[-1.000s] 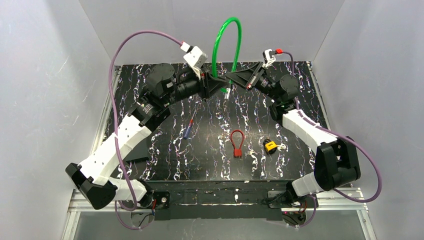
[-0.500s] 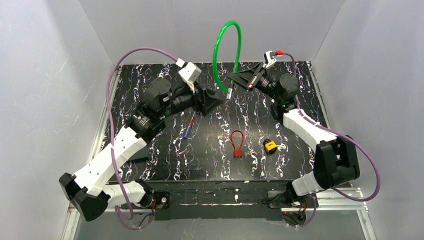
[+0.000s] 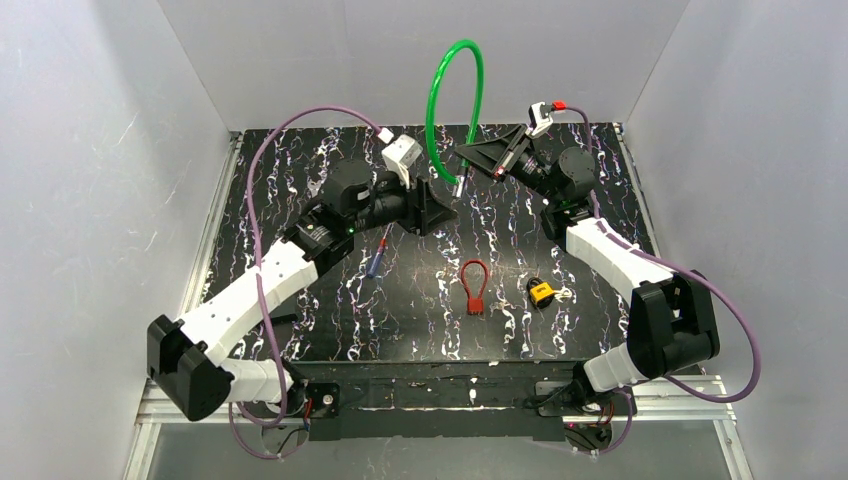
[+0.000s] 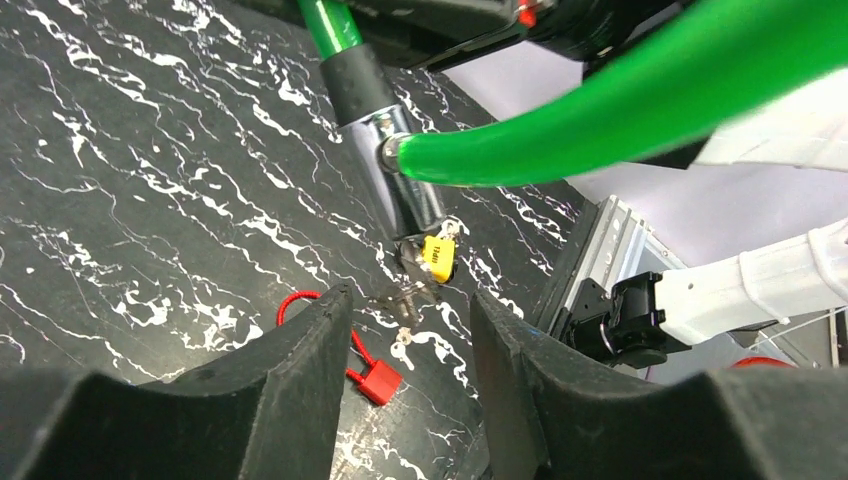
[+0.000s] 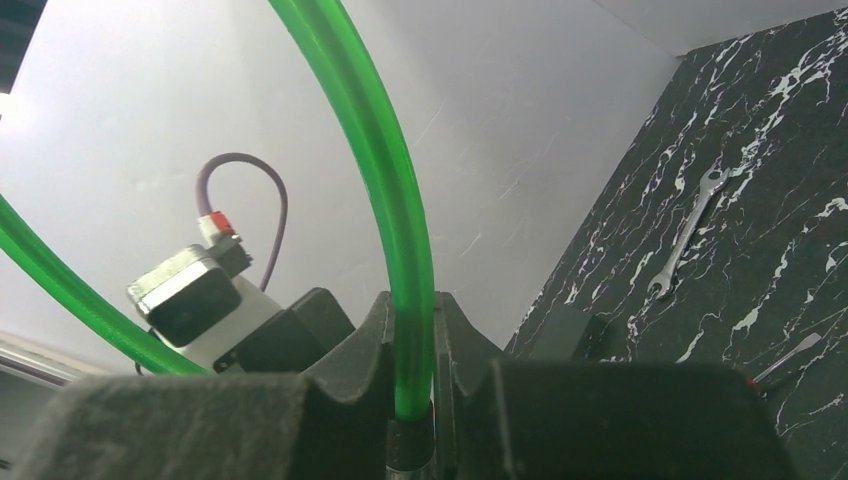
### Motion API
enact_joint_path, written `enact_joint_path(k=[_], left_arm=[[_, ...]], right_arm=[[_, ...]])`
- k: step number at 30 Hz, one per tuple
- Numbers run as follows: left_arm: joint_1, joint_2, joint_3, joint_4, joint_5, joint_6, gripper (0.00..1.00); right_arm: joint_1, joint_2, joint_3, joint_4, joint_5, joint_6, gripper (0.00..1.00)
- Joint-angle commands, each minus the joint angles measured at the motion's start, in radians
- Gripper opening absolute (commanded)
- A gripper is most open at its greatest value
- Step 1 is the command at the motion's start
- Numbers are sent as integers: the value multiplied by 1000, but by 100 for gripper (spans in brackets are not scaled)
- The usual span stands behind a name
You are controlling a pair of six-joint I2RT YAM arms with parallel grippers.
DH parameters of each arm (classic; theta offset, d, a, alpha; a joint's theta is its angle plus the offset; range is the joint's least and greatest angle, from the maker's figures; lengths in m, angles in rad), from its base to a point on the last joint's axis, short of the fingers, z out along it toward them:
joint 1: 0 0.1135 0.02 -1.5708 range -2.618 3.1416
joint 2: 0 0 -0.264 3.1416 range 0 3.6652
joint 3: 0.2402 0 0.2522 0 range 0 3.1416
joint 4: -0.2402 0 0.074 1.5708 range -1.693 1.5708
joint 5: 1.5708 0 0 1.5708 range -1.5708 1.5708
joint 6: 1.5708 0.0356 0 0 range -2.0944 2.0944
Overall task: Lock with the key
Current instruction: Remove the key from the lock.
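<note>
The green loop (image 3: 433, 95) rises over the back of the counter (image 3: 400, 325), pinched in the right gripper (image 3: 461, 158). Its metal end hangs just before the left gripper (image 4: 410, 298), whose fingers stand apart, so the way there is clear. The lock (image 3: 541, 292) and the key (image 3: 563, 294) lie with free air above. The red loop piece (image 3: 474, 285) lies apart on their left, and the right forearm (image 3: 605, 255) is close on their right.

One yellow lock (image 3: 541, 292), one tiny key (image 3: 563, 294). One red loop piece (image 3: 474, 285), one blue-handled screwdriver (image 3: 377, 257), one silver spanner (image 5: 686, 232), one green cable loop (image 3: 452, 90). Two robot arms: left arm (image 3: 252, 298), right arm (image 3: 606, 251).
</note>
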Motion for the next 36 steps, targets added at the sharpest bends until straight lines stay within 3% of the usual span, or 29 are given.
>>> enact_joint_path(k=[1, 14, 21, 36], left_arm=[[4, 21, 34, 36, 4, -37, 43], [3, 49, 49, 38, -55, -70, 24], [4, 67, 47, 49, 5, -137, 0], [-27, -14, -134, 10, 38, -161, 0]], right_arm=[[-2, -29, 7, 92, 25, 21, 1], [-2, -26, -4, 107, 24, 33, 1], [-2, -26, -10, 129, 21, 48, 1], [-44, -4, 16, 133, 50, 58, 1]])
